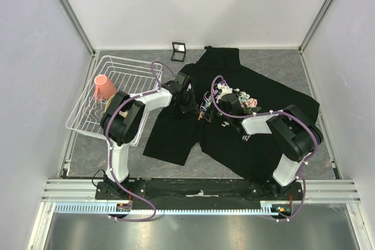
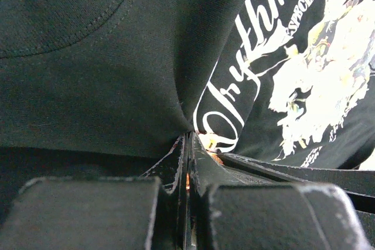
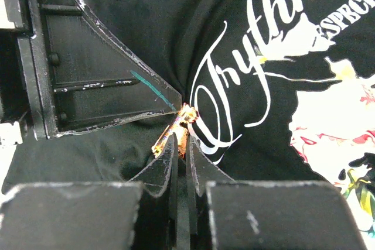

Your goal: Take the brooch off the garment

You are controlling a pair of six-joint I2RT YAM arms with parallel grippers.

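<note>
Orange-red metal glints at the tips of the right claw: the brooch looks clamped between them, its long axis slanting up to the right. The left claw, closed on a pucker of the garment, pins fabric just beside it, tip to tip.

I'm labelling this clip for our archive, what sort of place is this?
Probably a lab robot test cell: plain white walls on aluminium posts, and two arms bolted to a rail.

Left gripper: I see jaws closed tight.
Right gripper: I see jaws pinched.
Arms: converging, tips adjacent.
</note>
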